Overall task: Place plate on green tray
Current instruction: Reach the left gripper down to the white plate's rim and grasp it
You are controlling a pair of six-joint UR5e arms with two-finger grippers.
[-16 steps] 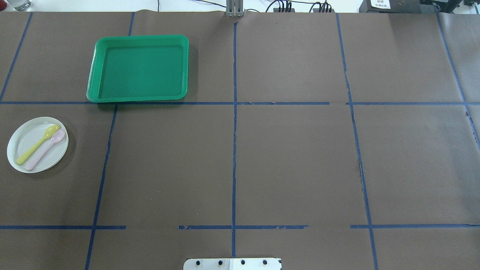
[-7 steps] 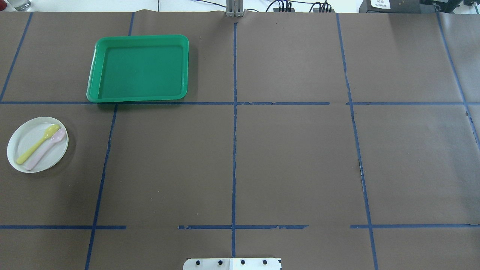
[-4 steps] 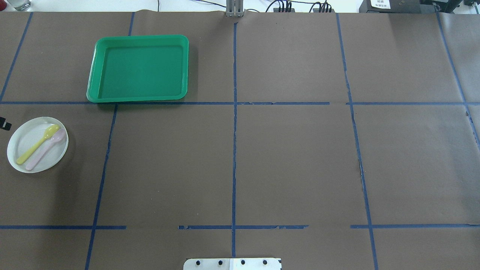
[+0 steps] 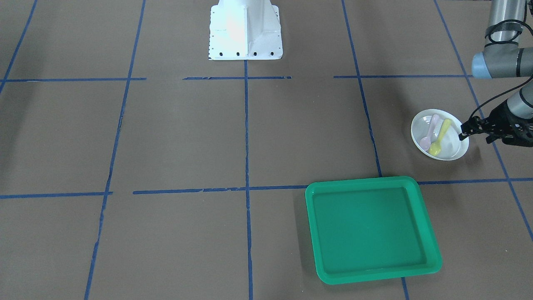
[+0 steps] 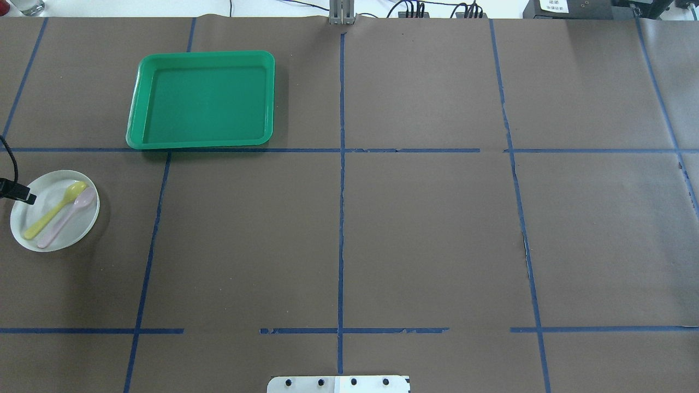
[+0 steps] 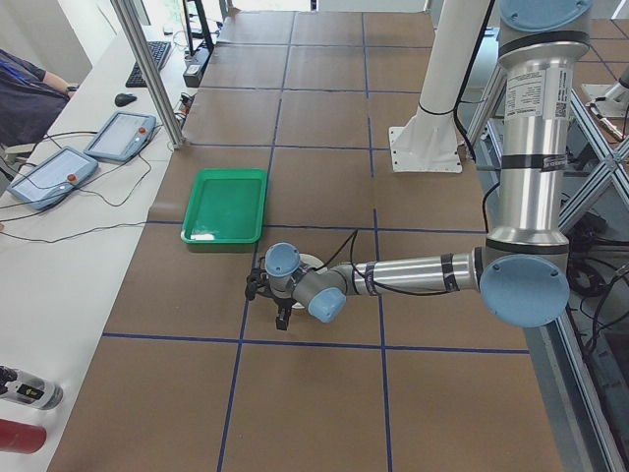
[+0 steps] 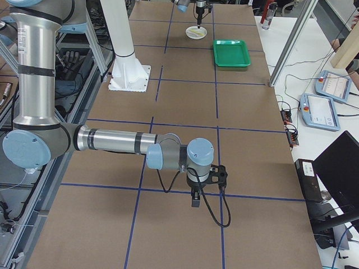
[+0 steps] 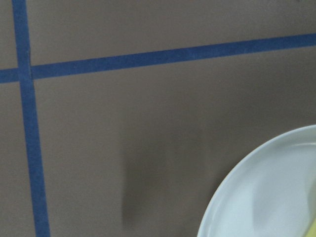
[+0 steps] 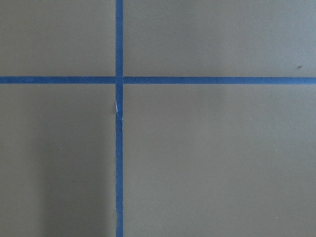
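The small white plate (image 5: 49, 226) lies at the table's left side and carries a yellow spoon (image 5: 54, 210) and a pink spoon (image 5: 65, 217). It also shows in the front-facing view (image 4: 452, 148) and at the lower right of the left wrist view (image 8: 276, 197). The green tray (image 5: 202, 101) lies empty farther back and to the right, apart from the plate; the front-facing view shows it too (image 4: 370, 227). My left gripper (image 4: 474, 133) is open, with one finger (image 5: 23, 192) over the plate's outer rim. My right gripper (image 7: 194, 200) hangs over bare table far from both; I cannot tell whether it is open or shut.
The robot's white base (image 4: 245, 33) stands at the near middle edge of the table. A glass (image 5: 27, 6) stands beyond the back left corner. Blue tape lines divide the brown table cover (image 5: 426, 234). Operator tablets (image 6: 118, 136) lie on the side bench.
The left gripper's finger has come in from the left edge of the overhead view and reached the plate's rim. The plate, the spoons and the tray have not moved.
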